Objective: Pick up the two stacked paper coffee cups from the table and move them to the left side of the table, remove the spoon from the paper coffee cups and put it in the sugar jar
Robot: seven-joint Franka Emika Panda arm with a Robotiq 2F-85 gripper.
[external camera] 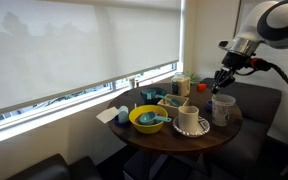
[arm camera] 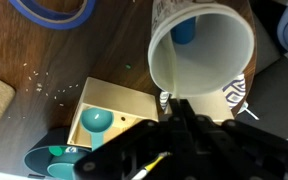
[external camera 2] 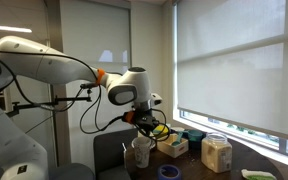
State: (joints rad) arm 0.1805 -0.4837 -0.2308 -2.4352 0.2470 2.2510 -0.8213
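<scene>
The two stacked paper coffee cups (external camera: 222, 109) stand upright near an edge of the round dark-brown table (external camera: 174, 142); they also show in the other exterior view (external camera 2: 141, 154). In the wrist view I look down into their open mouth (arm camera: 202, 50). My gripper (external camera: 222, 86) hangs just above the cups' rim in both exterior views (external camera 2: 142, 131). In the wrist view its dark fingers (arm camera: 177, 106) are pressed together at the near rim, on a thin pale sliver (arm camera: 164, 101) that looks like the spoon's handle. A lidded jar (external camera 2: 217, 153) of pale contents stands further along the table.
A yellow bowl (external camera: 148, 119) with teal utensils and a cream mug on a saucer (external camera: 189, 121) sit mid-table. A tan box (arm camera: 109, 105) holding a small teal cup (arm camera: 96, 121) is beside the cups. The window runs behind the table and a dark seat (external camera: 259, 105) stands close by.
</scene>
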